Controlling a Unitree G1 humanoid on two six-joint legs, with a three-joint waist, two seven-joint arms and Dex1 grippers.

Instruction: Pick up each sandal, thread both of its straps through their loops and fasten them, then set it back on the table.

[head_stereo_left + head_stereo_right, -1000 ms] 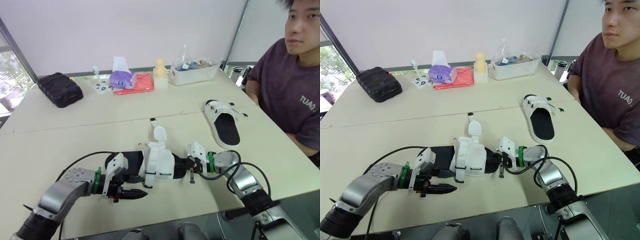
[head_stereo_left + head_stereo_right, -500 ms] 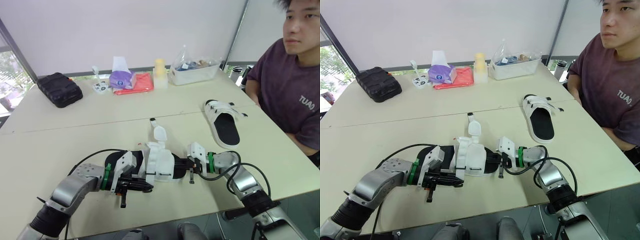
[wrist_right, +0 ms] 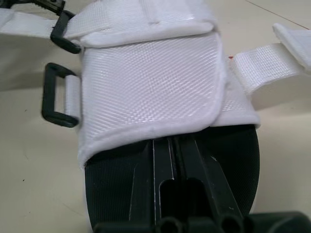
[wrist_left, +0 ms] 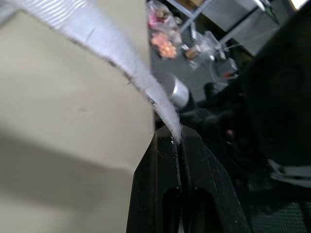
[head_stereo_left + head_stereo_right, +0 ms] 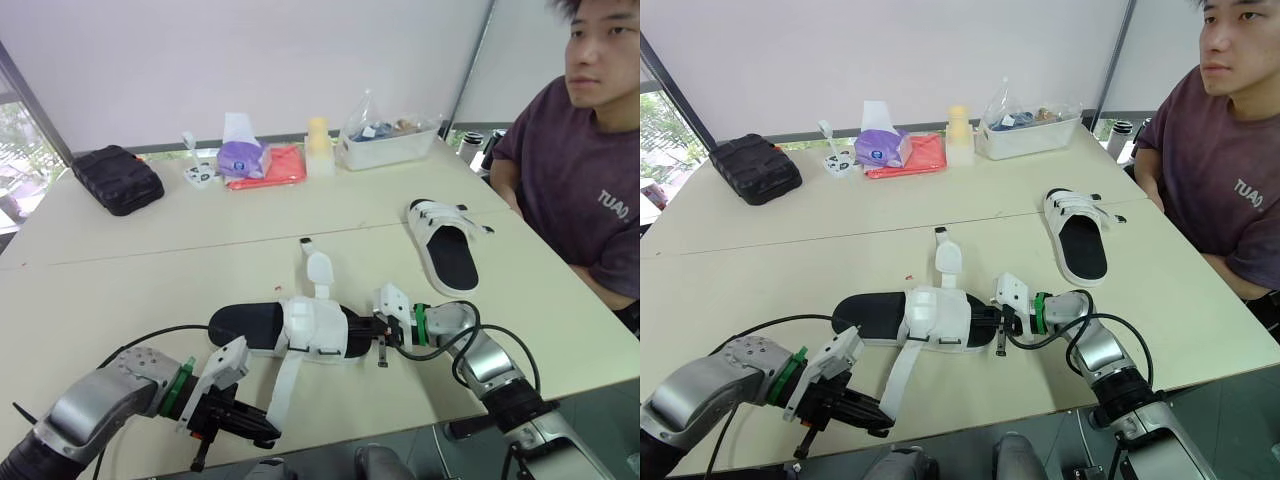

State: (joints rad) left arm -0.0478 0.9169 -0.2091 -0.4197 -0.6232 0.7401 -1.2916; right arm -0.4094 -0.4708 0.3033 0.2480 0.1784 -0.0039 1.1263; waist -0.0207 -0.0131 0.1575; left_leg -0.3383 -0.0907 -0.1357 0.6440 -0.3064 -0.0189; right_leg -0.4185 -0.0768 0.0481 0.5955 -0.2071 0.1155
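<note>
A black-soled sandal (image 5: 255, 325) with white straps lies on the table (image 5: 120, 300) near its front edge. My left gripper (image 5: 266, 432) is shut on the end of one white strap (image 5: 284, 385), which stretches from the sandal toward the table's front edge; the left wrist view shows that strap (image 4: 146, 90) pinched between the closed fingers. My right gripper (image 5: 376, 328) is shut and rests on the sandal's black sole (image 3: 233, 160) at its right end, just under the white upper (image 3: 150, 82). Another strap (image 5: 318, 270) points away across the table. The second sandal (image 5: 447, 245) lies at the right.
A person (image 5: 585, 170) sits at the table's right side. Along the far edge stand a black bag (image 5: 117, 178), a tissue pack (image 5: 245, 155), a red cloth (image 5: 280, 168), a yellow-capped bottle (image 5: 320, 148) and a clear bin (image 5: 390, 142).
My left gripper shut on the sandal's strap and drew it out toward the table's front edge. The right gripper has stayed on the sole.
</note>
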